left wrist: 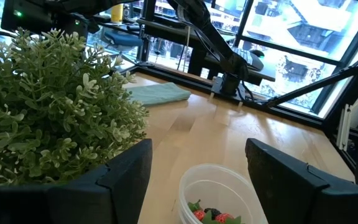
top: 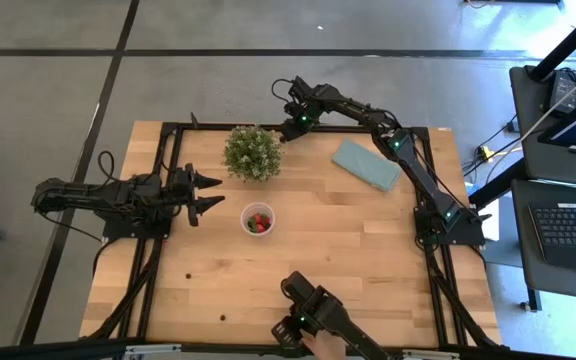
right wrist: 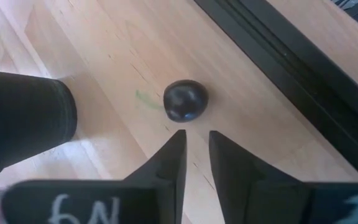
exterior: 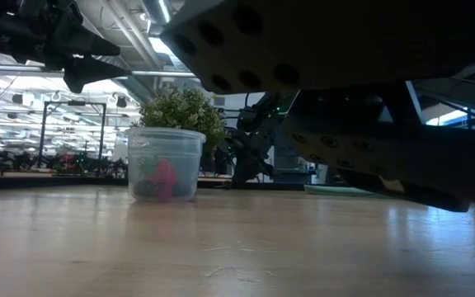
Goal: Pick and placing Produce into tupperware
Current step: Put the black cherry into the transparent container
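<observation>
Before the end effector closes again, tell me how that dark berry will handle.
The dark berry looks round and smooth, so a nudge would likely roll it. It lies loose just beyond the partly open right end effector, so it is probably light. Being so small, it may slip out.

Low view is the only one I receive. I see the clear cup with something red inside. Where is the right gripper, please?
Observer: The right gripper is at the far edge of the table, near the potted plant.
Operator: Does it hold a berry?
Observer: No. Its fingers are partly open, holding nothing; a dark berry lies on the table just beyond their tips.
Operator: And the left one?
Observer: The left gripper hangs open beside the cup, pointing towards it.
</observation>
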`<state>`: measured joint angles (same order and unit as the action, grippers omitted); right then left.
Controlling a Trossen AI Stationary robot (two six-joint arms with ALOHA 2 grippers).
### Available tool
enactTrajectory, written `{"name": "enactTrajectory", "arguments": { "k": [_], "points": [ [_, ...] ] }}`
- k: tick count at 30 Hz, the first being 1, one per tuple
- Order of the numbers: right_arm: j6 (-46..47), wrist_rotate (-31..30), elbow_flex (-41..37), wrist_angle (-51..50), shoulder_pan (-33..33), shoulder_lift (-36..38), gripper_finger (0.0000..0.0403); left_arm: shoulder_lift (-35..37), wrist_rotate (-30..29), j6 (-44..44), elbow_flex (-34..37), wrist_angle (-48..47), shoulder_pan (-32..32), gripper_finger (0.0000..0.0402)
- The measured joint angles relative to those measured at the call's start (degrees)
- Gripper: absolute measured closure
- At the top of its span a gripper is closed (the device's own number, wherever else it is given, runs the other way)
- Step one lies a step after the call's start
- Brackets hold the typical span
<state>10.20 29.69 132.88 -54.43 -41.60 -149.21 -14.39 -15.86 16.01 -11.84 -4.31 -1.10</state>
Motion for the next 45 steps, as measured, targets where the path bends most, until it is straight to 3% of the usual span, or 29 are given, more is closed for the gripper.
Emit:
{"name": "enactTrajectory", "arguments": {
  "k": [12, 37, 45],
  "points": [
    [0.07, 0.15, 0.0, 0.7, 0.0, 0.0, 0.0311, 0.01, 0.0, -0.04, 0.0, -0.01, 0.01, 0.0151],
    [1.55, 0.49, -0.02, 0.95, 0.0, 0.0, 0.031, 0.0, 0.02, 0.0, 0.0, -0.01, 0.01, 0.0151],
    [3.11, 3.97, -0.02, 3.88, 0.5, 0.0, 0.031, 0.02, 0.02, 0.11, 0.0, 0.02, 0.02, 0.0151]
  ]
}}
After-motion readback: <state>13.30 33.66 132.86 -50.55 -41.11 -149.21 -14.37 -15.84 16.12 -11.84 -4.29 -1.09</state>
